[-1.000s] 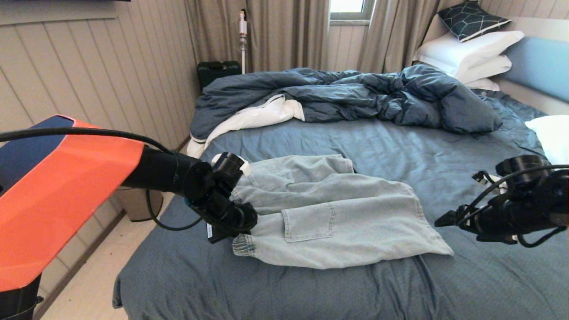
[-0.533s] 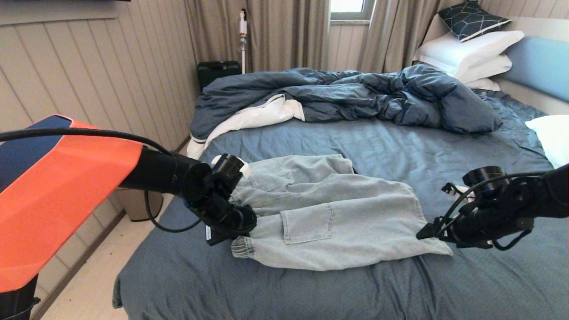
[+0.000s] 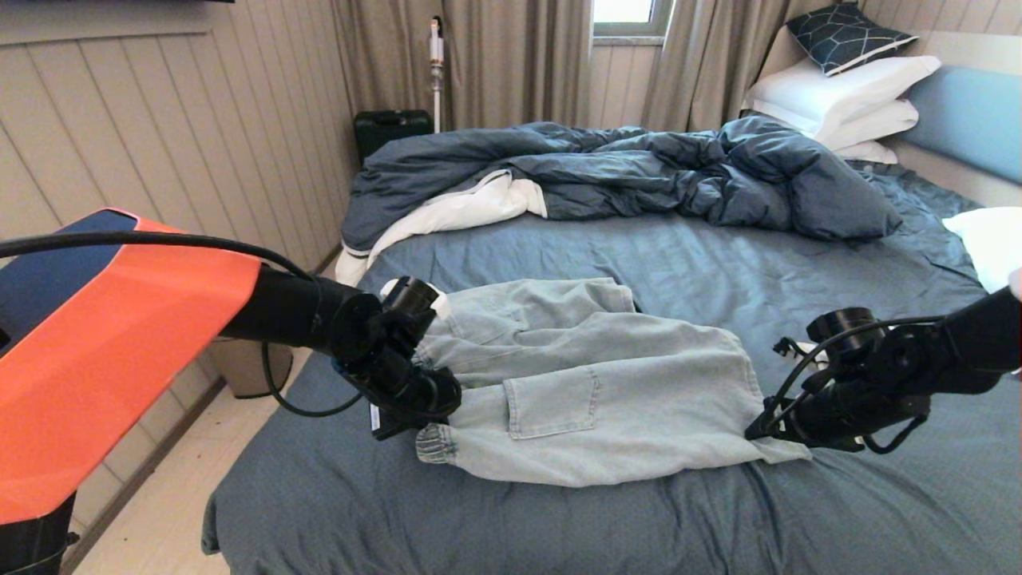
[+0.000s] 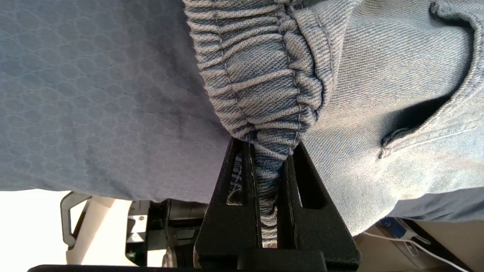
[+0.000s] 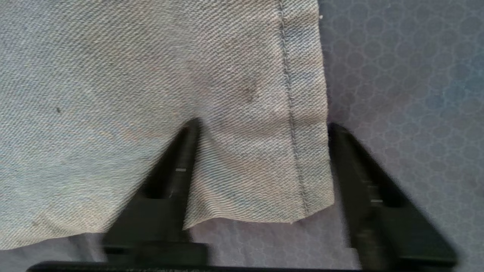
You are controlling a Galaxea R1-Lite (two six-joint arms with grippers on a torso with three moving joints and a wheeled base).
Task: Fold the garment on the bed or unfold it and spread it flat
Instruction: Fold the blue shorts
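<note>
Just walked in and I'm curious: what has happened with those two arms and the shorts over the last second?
The right gripper reached in toward the garment, its open fingers now straddling the hem corner. The left gripper stayed clamped on the waistband; the garment hasn't shifted.

place: home bedroom | evidence: double bed (image 3: 639,263) with slate-blue sheet, rumpled dark blue duvet (image 3: 639,172), stacked white pillows (image 3: 846,96), patterned cushion (image 3: 846,33) | surroundings: taupe curtains (image 3: 511,56) at window, panelled wall (image 3: 160,128), stick vacuum (image 3: 436,72)
</note>
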